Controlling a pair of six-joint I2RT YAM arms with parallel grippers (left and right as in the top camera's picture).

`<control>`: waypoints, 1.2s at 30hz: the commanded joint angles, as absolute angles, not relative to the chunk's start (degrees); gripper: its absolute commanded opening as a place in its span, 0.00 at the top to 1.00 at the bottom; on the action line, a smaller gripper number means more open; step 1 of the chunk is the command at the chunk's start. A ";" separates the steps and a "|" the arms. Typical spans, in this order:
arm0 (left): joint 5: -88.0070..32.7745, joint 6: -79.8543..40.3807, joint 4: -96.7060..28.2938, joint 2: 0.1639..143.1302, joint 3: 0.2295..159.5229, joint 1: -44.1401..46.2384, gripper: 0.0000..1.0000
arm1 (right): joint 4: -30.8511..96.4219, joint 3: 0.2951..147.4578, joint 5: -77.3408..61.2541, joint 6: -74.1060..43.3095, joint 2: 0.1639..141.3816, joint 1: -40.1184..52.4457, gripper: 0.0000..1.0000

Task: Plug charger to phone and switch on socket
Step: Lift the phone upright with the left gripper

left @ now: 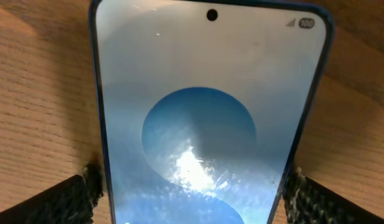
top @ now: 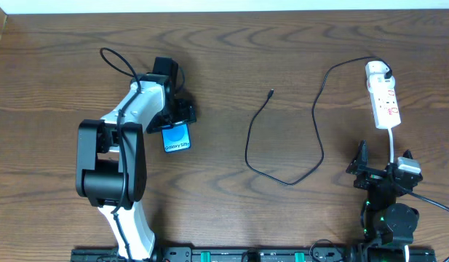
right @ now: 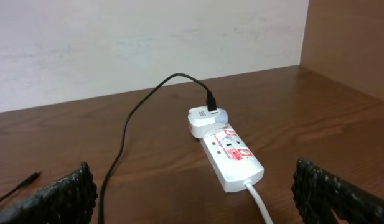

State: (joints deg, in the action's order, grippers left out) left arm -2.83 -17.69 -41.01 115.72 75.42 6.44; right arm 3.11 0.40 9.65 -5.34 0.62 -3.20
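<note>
Mid-left of overhead frame: slim blue-edged smartphone, screen lit blue. Left gripper straddles it, pads just beside both long edges; cannot tell whether pinching or free.

Centre: thin black charger cable in loose loop, small plug tip bare, well apart from smartphone. Plugging not done.

Right: white plug head already seated in white power strip with red switch marks; switch state unreadable.

Right gripper spread wide, empty, near power strip.

Brown wood-grain counter, pale wall behind.
</note>
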 commanded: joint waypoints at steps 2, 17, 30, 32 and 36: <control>-1.85 -16.10 -40.99 122.50 71.46 5.87 0.03 | 3.27 0.30 9.52 -4.40 0.27 -2.90 0.01; -2.13 -11.35 -40.60 122.50 71.46 5.98 0.11 | 3.27 0.30 9.52 -4.40 0.27 -2.90 0.01; -2.15 -11.44 -40.38 122.50 71.46 5.98 0.34 | 3.27 0.30 9.52 -4.43 0.27 -2.90 0.01; -2.13 -11.44 -40.40 122.50 71.46 5.98 0.36 | 3.27 0.30 9.52 -4.40 0.27 -2.90 0.01; -2.11 -11.42 -40.60 122.45 71.70 5.98 0.37 | 3.27 0.30 9.52 -4.43 0.27 -2.90 0.01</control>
State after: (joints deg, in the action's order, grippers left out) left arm -2.79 -12.14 -40.38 115.72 75.44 6.39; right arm 3.11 0.40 9.65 -5.34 0.62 -3.20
